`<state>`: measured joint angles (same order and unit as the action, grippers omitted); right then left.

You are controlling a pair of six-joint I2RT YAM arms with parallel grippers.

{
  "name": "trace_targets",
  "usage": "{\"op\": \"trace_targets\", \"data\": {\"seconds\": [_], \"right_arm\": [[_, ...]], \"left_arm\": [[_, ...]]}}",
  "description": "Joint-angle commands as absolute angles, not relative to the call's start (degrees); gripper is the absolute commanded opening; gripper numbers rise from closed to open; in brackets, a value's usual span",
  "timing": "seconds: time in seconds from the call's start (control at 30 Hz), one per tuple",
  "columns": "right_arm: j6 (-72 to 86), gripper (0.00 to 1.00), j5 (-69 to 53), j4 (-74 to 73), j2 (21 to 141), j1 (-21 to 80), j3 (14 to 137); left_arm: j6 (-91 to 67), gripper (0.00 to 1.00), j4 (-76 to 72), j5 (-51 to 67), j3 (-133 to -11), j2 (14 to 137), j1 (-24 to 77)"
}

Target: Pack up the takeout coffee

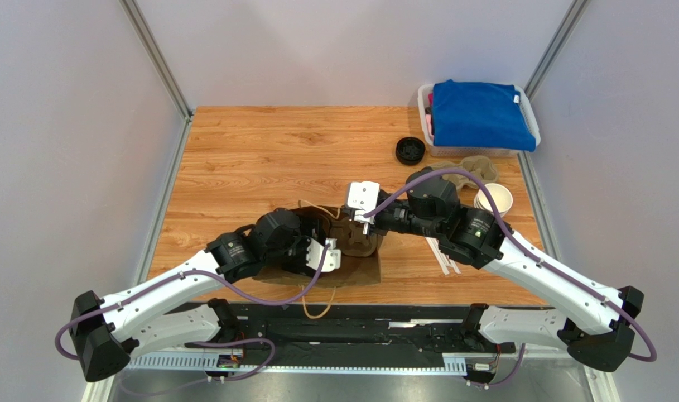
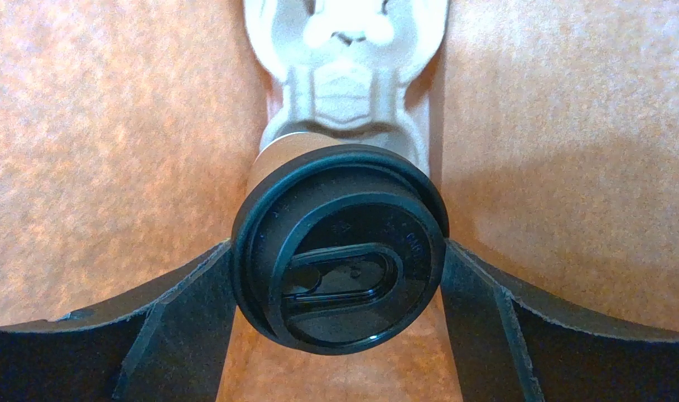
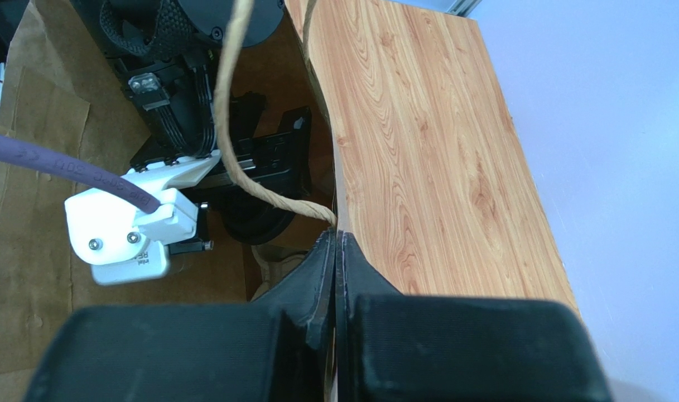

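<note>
— Inside the brown paper bag (image 2: 108,126), could you see the black-lidded paper coffee cup (image 2: 338,251)?
— Only from the left wrist camera: the left gripper (image 2: 336,280) clasped it against a white pulp carrier (image 2: 347,92). The right gripper (image 3: 336,251) pinched the bag's rim.

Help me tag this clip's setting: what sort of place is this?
Likely a robot test cell, not a café: plain grey panel walls box in a wooden table, with the left arm and right arm bolted at its near edge.
</note>
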<state>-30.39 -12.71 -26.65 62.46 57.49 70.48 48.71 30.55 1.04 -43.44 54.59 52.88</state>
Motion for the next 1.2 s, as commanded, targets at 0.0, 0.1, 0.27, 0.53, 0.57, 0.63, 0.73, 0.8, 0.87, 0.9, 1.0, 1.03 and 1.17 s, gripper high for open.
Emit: {"op": "trace_targets", "data": {"seconds": [0.0, 0.1, 0.27, 0.53, 0.57, 0.63, 0.73, 0.8, 0.87, 0.9, 1.0, 1.03, 1.17], "right_arm": [[-32.3, 0.00, -10.3, -21.3, 59.9, 58.0, 69.5], [-32.3, 0.00, -10.7, -21.6, 59.2, 58.0, 69.0], [-31.2, 0.00, -12.0, -24.8, 59.9, 58.0, 69.8], [-30.6, 0.35, -12.3, -29.0, 62.6, 57.9, 71.8], [-30.7, 0.37, -12.3, -29.4, 62.9, 58.0, 72.4], [-30.9, 0.45, -11.9, -30.1, 64.2, 57.9, 73.0], [-31.8, 0.52, -12.0, -30.6, 65.3, 57.9, 73.7], [-33.0, 0.53, -12.0, -31.0, 65.9, 58.0, 74.2], [-33.2, 0.56, -11.4, -31.6, 67.3, 58.0, 75.0], [-33.4, 0.56, -10.7, -31.6, 67.9, 57.9, 75.4], [-34.4, 0.34, -9.8, -32.2, 70.1, 57.9, 77.3], [-34.6, 0.14, -9.4, -32.5, 70.4, 57.9, 78.0], [-35.9, 0.00, -8.0, -30.3, 70.0, 58.0, 76.7]], "left_arm": [[50.7, 0.08, 25.8, 1.2, -42.0, 54.1, 53.3], [50.5, 0.08, 24.5, 1.2, -41.0, 54.7, 53.4], [49.2, 0.07, 24.1, 1.3, -40.5, 56.4, 53.4], [48.9, 0.06, 24.7, 2.2, -40.7, 56.3, 53.3], [49.0, 0.06, 24.7, 2.3, -40.7, 56.4, 53.4], [49.3, 0.06, 24.8, 2.5, -40.8, 56.3, 53.3], [49.2, 0.06, 25.0, 2.7, -40.9, 56.4, 53.4], [49.1, 0.06, 25.0, 3.0, -40.8, 56.3, 53.4], [49.2, 0.06, 24.9, 3.3, -40.7, 56.2, 53.4], [49.2, 0.06, 24.9, 3.3, -40.7, 56.1, 53.4], [49.3, 0.06, 24.7, 3.1, -40.4, 55.9, 53.3], [49.2, 0.05, 24.2, 2.7, -40.3, 55.9, 53.4], [48.3, 0.05, 22.5, 1.5, -39.7, 55.7, 53.3]]}}
